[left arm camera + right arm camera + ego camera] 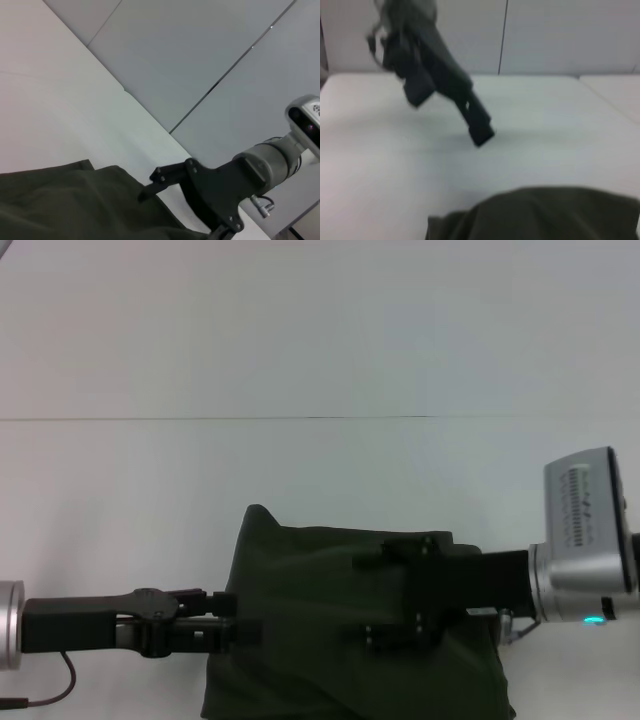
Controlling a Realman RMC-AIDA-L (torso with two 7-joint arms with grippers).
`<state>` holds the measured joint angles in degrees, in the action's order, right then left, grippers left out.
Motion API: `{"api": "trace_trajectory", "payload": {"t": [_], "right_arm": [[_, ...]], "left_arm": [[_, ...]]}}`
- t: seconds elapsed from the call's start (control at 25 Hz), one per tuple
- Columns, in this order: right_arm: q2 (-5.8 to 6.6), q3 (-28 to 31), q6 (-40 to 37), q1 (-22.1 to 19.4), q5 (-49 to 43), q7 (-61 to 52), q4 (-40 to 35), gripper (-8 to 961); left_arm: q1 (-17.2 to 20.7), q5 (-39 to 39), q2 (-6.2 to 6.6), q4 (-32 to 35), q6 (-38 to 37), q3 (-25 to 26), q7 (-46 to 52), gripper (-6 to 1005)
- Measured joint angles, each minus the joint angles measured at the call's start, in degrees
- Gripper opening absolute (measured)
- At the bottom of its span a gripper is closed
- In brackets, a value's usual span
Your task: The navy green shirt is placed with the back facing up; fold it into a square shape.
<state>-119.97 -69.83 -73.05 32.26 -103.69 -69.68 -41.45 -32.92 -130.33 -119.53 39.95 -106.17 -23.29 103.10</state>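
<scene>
Folded shirt (330,640) at table's (320,480) near edge. Left gripper (225,620) at shirt's left edge, right gripper (375,595) above shirt; jaw states unclear.

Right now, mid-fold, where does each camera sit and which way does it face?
Head view: from the robot's head, forward and down at the navy green shirt on the white table; left gripper at its left edge, right gripper over it.
Left wrist view: from the left arm, across the shirt to the right gripper.
Right wrist view: from the right arm, over the shirt to the left gripper.
All three share the shirt.
</scene>
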Motion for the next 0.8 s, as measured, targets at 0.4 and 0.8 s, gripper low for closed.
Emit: {"api": "trace_trajectory", "payload": {"t": [0.4, 0.8], "right_arm": [[-0.13, 4.5, -0.2, -1.9, 11.3, 3.2, 2.8, 838], [-0.01, 13.2, -1.2, -7.4, 17.7, 4.8, 4.0, 838]], "left_arm": [[-1.4, 0.9, -0.89, -0.1, 2.3, -3.0, -4.7, 948], [-3.8, 1.0, -4.33, 0.0, 14.6, -11.1, -17.1, 946]]}}
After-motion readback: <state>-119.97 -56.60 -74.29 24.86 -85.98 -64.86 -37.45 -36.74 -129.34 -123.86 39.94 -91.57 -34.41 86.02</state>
